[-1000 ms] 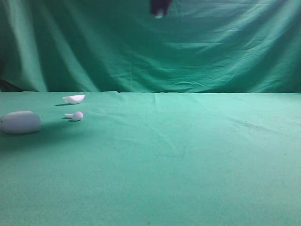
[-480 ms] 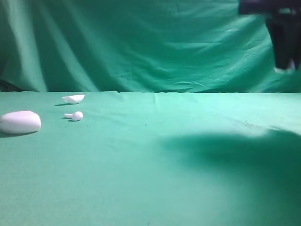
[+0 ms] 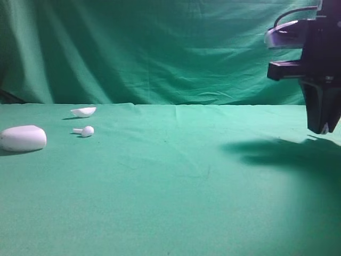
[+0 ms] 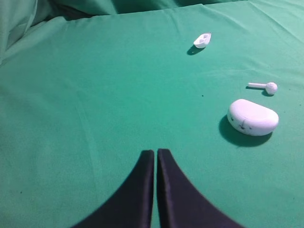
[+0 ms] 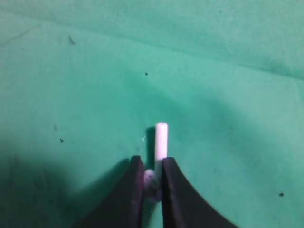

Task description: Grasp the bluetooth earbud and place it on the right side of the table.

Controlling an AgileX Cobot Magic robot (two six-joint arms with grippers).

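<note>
My right tool [image 5: 152,175] pinches a bluetooth earbud [image 5: 160,142] by its head, the stem poking out beyond the tips, just above the green bench [image 3: 176,181] on its right side. My left tool [image 4: 155,159] is closed on nothing. A second earbud [image 3: 84,130] lies far left, near the white case [image 3: 23,138] and shell [image 3: 83,111].

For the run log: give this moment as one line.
phase: carry | right pincer: shut on earbud, above table's right side | left pincer: shut, idle | second earbud: left
</note>
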